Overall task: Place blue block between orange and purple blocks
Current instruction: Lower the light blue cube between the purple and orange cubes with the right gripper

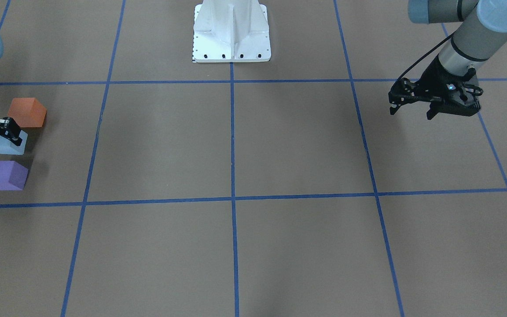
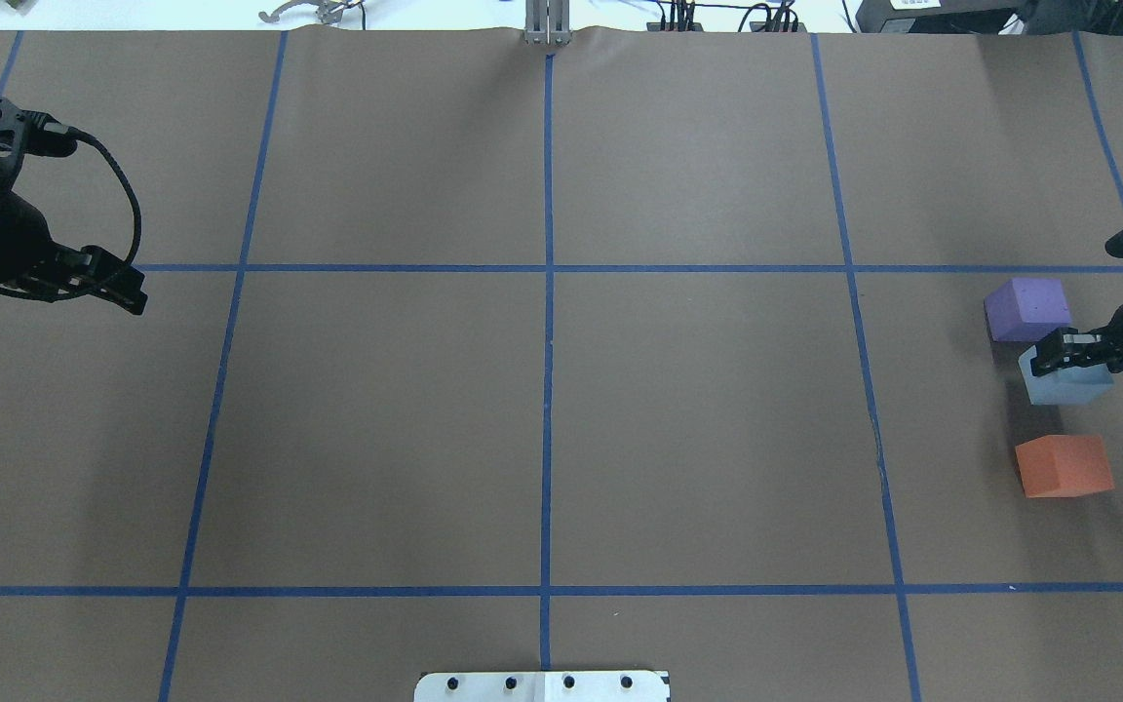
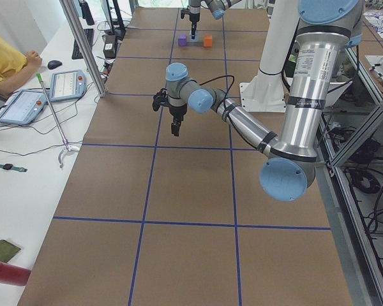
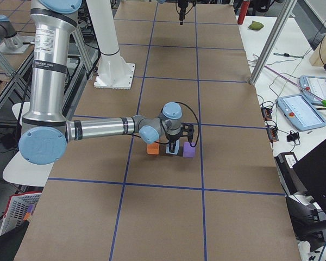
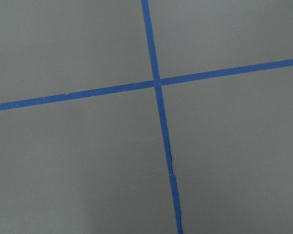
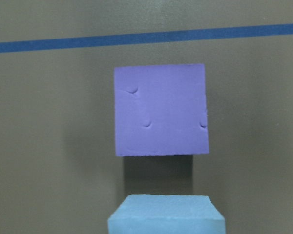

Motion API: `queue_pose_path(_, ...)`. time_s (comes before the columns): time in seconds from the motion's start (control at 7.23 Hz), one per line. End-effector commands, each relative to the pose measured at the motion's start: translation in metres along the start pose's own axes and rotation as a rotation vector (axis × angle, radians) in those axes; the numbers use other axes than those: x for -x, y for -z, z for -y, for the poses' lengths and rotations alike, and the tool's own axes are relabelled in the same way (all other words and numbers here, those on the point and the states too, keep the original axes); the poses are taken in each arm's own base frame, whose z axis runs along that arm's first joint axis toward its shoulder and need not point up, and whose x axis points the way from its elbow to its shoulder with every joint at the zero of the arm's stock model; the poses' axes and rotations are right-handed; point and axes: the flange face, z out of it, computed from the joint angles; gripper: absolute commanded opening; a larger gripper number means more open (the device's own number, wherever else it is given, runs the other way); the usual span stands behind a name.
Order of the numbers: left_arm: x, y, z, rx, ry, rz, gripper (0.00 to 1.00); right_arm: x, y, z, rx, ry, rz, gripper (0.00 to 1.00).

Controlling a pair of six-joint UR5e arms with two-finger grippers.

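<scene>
The light blue block (image 2: pixel 1073 387) is held up above the gap between the purple block (image 2: pixel 1027 308) and the orange block (image 2: pixel 1064 466) near the table's right edge. My right gripper (image 2: pixel 1059 353) is on the blue block, with its fingers on the block's sides, shut on it. In the front view the blue block (image 1: pixel 2 146) appears between the orange (image 1: pixel 27 112) and purple (image 1: pixel 6 175) blocks. The right wrist view shows the purple block (image 6: pixel 160 109) ahead and the blue block's top (image 6: pixel 166 214) at the bottom edge. My left gripper (image 1: pixel 412 110) hangs open and empty above the table on the far side.
The robot's white base (image 1: pixel 231 33) stands at the middle of the table's near edge. Blue tape lines (image 2: pixel 547 268) divide the brown table into squares. The left wrist view shows only a tape crossing (image 5: pixel 156 83).
</scene>
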Motion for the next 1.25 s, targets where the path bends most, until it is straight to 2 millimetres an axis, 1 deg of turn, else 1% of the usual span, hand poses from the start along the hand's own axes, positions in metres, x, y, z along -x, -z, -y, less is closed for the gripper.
queue_pose_path(0.0,-0.001,0.001,0.000,-0.001,-0.001,-0.001,1.00,0.004,-0.003,0.005,0.001,-0.005,0.002,0.00)
queue_pose_path(0.14,-0.001,0.001,0.000,-0.001,0.001,-0.001,1.00,0.006,-0.006,0.007,0.004,-0.006,0.001,0.00)
queue_pose_path(0.28,0.000,0.000,0.000,0.000,0.001,0.000,1.00,0.003,-0.010,0.008,0.009,-0.015,-0.005,0.00)
queue_pose_path(0.55,-0.002,0.001,0.000,-0.001,-0.001,-0.002,1.00,0.008,-0.014,0.006,0.018,-0.011,-0.002,0.00)
queue_pose_path(0.97,-0.004,0.006,-0.002,-0.009,-0.007,-0.007,1.00,0.014,-0.021,0.002,0.032,-0.006,-0.003,0.07)
queue_pose_path(1.11,-0.005,0.006,-0.002,-0.008,-0.008,-0.007,1.00,0.014,-0.022,0.001,0.033,-0.006,-0.005,0.27)
